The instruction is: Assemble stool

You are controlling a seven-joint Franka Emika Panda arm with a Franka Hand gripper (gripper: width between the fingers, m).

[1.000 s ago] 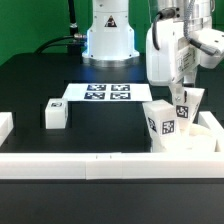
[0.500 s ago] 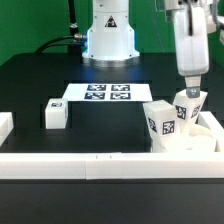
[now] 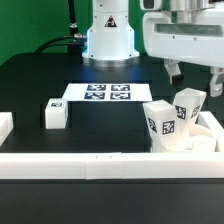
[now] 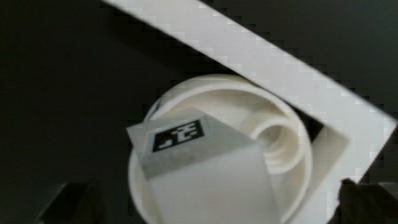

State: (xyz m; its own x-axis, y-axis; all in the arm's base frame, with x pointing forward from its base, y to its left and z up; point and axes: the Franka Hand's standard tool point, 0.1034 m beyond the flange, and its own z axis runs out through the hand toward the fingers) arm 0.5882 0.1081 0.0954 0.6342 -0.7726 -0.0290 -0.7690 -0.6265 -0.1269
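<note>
The stool's round white seat (image 3: 196, 143) lies at the exterior view's right, against the front rail. Two tagged white legs stand on it: one toward the exterior view's left (image 3: 160, 122), one behind it to the right (image 3: 189, 105). A third leg (image 3: 54, 114) lies alone on the black table at the left. My gripper (image 3: 196, 80) hangs open above the right-hand leg, touching nothing. In the wrist view the seat (image 4: 240, 100) and a tagged leg (image 4: 192, 150) sit between the spread fingers of the gripper (image 4: 214, 208).
The marker board (image 3: 105, 93) lies flat behind the middle of the table. A long white rail (image 3: 100, 163) runs along the front, and a short white piece (image 3: 5, 125) stands at the left edge. The rail (image 4: 267, 50) crosses the wrist view diagonally beside the seat.
My gripper opened and let go of the right-hand leg, then rose straight up. The leg stays standing on the seat.
</note>
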